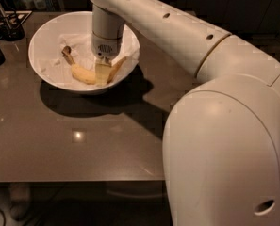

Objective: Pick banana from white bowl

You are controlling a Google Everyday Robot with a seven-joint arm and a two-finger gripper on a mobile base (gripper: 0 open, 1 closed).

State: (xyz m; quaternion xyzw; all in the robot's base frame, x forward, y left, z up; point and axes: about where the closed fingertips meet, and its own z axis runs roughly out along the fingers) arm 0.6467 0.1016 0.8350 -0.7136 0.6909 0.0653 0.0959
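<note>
The white bowl (45, 36) stands at the back left of the dark table, lined with crumpled white paper. The yellow banana (83, 73) lies in the bowl's near half, its dark brown stem end pointing back left. My gripper (102, 72) reaches straight down into the bowl from the white arm and sits right on the banana's middle, covering part of it. The banana rests on the paper.
The dark table (83, 140) stretches toward the front, its edge near the bottom. Dark objects, among them a holder (7, 25), stand at the far left beside the bowl. My large white arm and body (224, 140) fill the right side of the view.
</note>
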